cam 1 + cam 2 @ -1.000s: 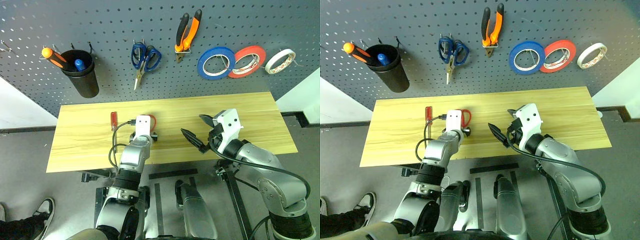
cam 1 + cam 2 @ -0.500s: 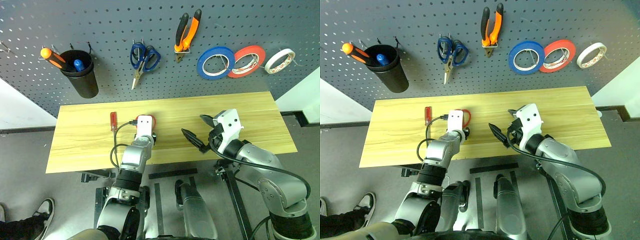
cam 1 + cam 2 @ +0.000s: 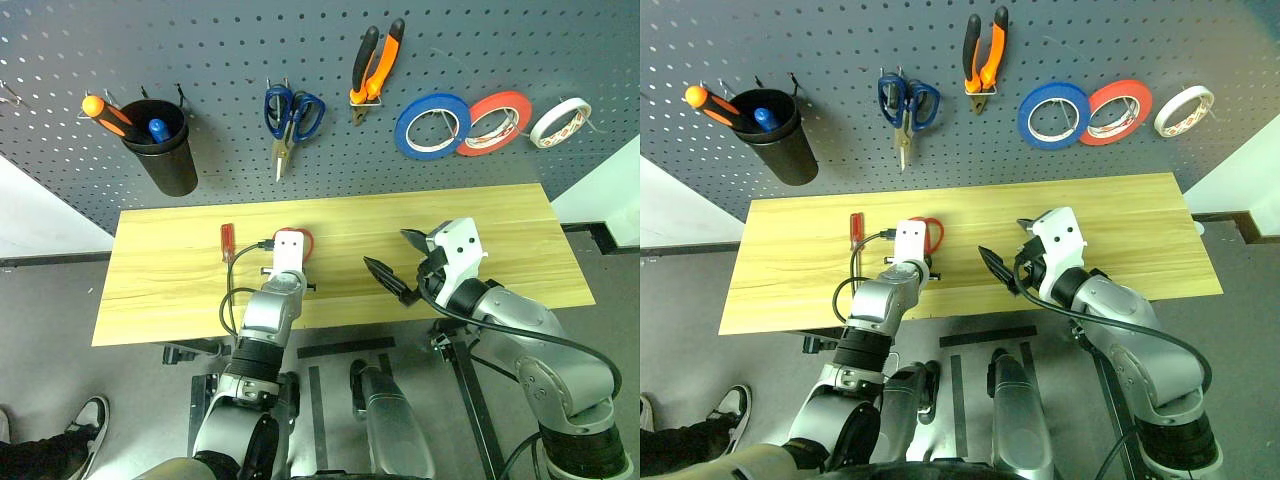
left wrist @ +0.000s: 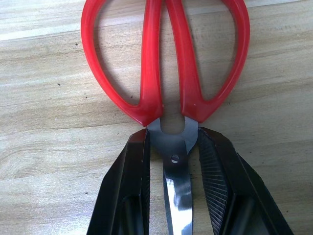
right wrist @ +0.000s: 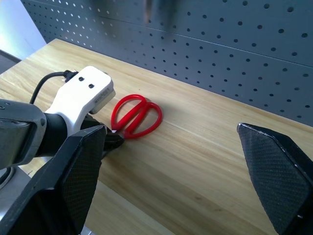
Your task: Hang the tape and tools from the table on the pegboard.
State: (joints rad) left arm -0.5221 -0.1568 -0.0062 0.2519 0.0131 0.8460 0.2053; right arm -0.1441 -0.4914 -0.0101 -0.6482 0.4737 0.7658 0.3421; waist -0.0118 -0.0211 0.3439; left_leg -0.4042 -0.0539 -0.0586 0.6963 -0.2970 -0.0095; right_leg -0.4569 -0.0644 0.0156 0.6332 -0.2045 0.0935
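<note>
Left gripper (image 4: 172, 161) clamped narrow on red-handled scissors (image 4: 166, 63) lying flat on the table (image 3: 500, 225); right gripper (image 3: 390, 258) spread wide, beside the scissors, holding nothing.

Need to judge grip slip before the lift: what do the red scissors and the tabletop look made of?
Red scissors: handles look like glossy moulded plastic, with soft highlights; the blades appear to be polished steel, mirror-bright, with a pivot rivet. Table: looks like pale wood or wood veneer with a matte finish and visible plank grain. The left gripper fingers flanking the blades seem to be black with ribbed pads, likely rubber.
</note>
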